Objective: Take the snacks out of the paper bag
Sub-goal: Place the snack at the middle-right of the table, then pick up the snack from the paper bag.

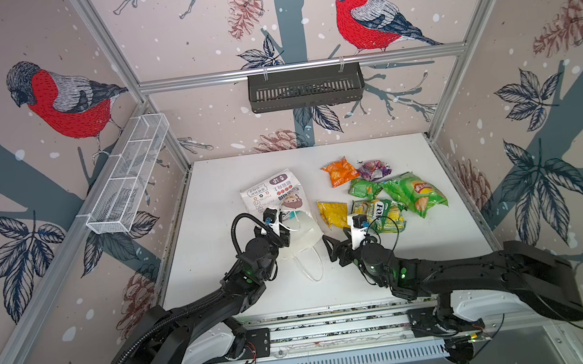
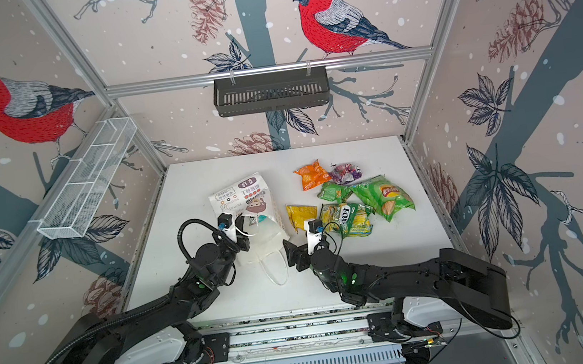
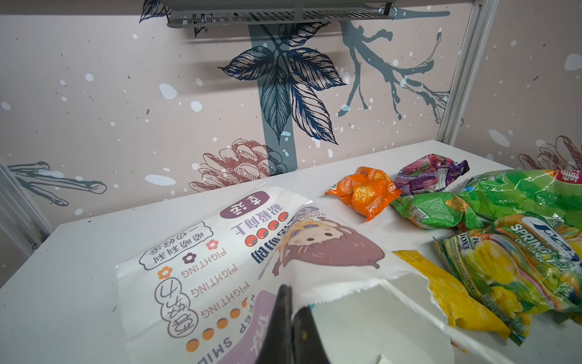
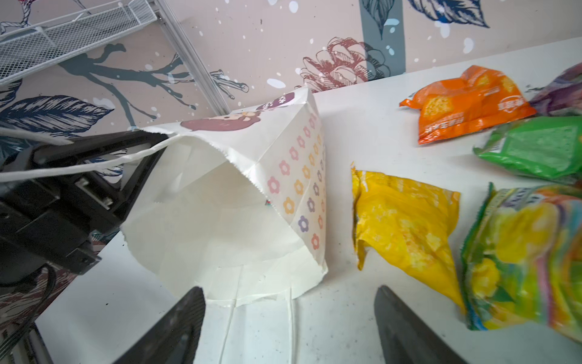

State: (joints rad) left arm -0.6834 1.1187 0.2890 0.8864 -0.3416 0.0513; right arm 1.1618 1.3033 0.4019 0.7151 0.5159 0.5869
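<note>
The white paper bag (image 1: 269,193) (image 4: 220,220) lies on its side on the table, mouth toward the front. My left gripper (image 1: 285,233) (image 3: 291,299) is shut on the upper rim of the mouth and holds it up. A teal sliver (image 1: 289,216) shows inside. Right of the bag lie several snacks: orange (image 1: 339,172), purple (image 1: 374,169), small green (image 1: 363,187), green chip bag (image 1: 416,191), yellow (image 4: 406,227) and green-yellow multi-pack (image 1: 379,214). My right gripper (image 1: 335,239) (image 4: 289,291) stands open just before the mouth, nothing between its fingers.
The bag's loop handle (image 1: 310,263) trails on the white table (image 1: 439,248) between the arms. A white wire basket (image 1: 128,175) hangs on the left wall and a black shelf (image 1: 305,88) on the back wall. Aluminium posts frame the table.
</note>
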